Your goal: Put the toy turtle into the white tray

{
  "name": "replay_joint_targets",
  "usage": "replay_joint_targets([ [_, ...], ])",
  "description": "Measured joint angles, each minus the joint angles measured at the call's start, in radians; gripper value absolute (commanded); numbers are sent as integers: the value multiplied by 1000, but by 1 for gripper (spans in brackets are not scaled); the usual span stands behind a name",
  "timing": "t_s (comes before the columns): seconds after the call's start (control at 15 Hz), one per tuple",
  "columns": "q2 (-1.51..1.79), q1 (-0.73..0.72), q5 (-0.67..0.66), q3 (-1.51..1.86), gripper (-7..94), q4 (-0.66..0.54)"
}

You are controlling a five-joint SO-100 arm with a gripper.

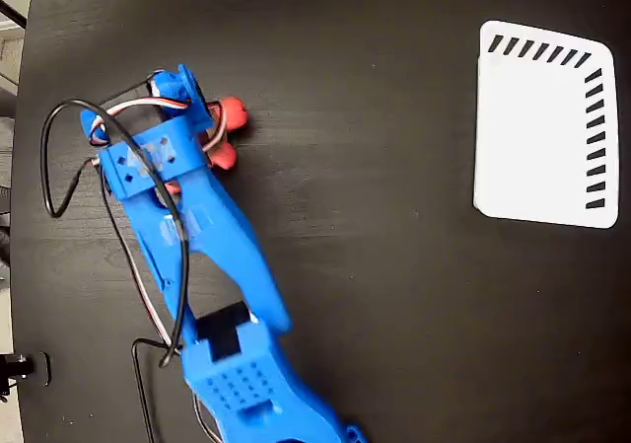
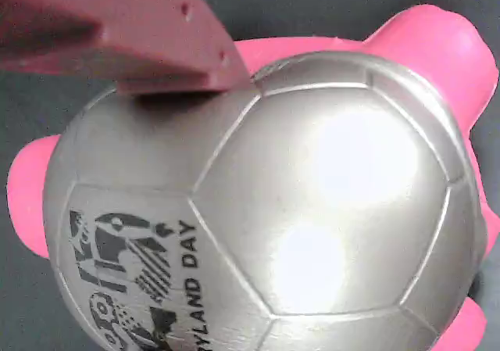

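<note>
The toy turtle [image 1: 229, 127] lies at the table's upper left in the fixed view; only its red head and feet stick out from under the blue arm. My gripper [image 1: 197, 127] is right over it, with its jaws hidden by the wrist. Seen from the wrist, the turtle's shiny panelled shell [image 2: 312, 210] with dark print fills the picture, pink feet around its rim. One finger [image 2: 156, 46] lies against the shell's upper left; the other finger is out of view. The white tray [image 1: 542, 127] with black stripes lies far to the right, with nothing in it.
The black table [image 1: 375, 285] stretches between the turtle and the tray. The blue arm [image 1: 227, 265] runs from the bottom edge up to the turtle, with loose cables [image 1: 59, 157] looping on its left, near the table's left edge.
</note>
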Motion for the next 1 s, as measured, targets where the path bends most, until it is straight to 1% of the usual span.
replay_joint_targets([
  [0.07, 61, 5, 9, 54, 0, 26],
  [0.27, 301, 32, 20, 253, 0, 25],
  [0.53, 689, 132, 20, 540, 0, 25],
  [0.67, 870, 204, 9, 660, 0, 26],
  [0.8, 988, 313, -21, 713, 0, 26],
  [1.0, 1078, 463, -54, 727, -1, 63],
])
